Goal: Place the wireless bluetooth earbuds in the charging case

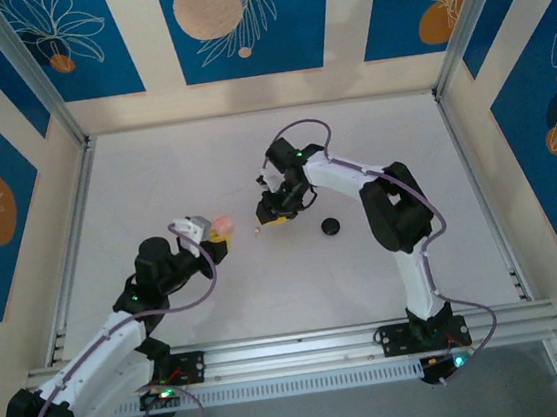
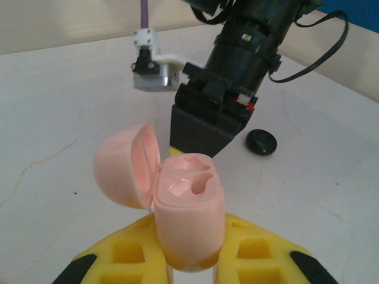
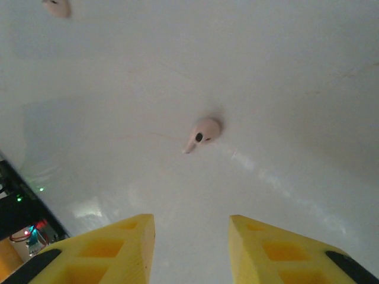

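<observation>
Left pincer (image 2: 189, 254): pinching the pink charging case (image 2: 190, 228) upright, lid (image 2: 125, 168) swung open, wells empty as far as I can see.
Right pincer (image 3: 190, 219): partly open, hovering over the tabletop (image 3: 308, 83).
Pale earbud (image 3: 204, 131): lying loose on the tabletop, ahead of that open pincer, apart from it.
Doing it well: I'd centre the gap on the bud, drop straight, pinch gently so it doesn't skitter away.

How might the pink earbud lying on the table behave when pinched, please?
The earbud looks tiny, smooth and rounded, so it may slip out of the open right gripper. Its bulbous head and short stem suggest it could pivot if nudged. It is probably rigid and very light.
</observation>
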You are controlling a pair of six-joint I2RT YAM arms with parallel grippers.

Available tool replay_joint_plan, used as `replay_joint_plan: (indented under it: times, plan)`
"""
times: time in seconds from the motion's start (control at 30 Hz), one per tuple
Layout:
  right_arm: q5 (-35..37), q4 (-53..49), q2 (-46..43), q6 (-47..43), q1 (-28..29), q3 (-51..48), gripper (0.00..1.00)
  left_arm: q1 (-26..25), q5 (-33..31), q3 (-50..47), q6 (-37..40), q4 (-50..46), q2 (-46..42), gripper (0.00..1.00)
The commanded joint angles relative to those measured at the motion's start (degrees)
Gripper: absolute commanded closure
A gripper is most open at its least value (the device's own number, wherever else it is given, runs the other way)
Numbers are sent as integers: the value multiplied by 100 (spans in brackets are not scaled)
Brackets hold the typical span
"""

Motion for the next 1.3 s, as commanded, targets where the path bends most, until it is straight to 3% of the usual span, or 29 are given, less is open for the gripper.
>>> replay_joint_plan:
  times: [0.0, 0.47, 1.27]
  plan:
    - [-48, -353, 268, 162, 89, 562, 63, 80, -110, -93, -86, -175, -146, 84]
    - [291, -832, 1122, 114, 252, 1398, 65, 133, -52, -76, -39, -413, -344, 84]
    - [583, -1222, 1642, 62, 407, 1866, 73, 164, 349, -31, 25, -415, -397, 84]
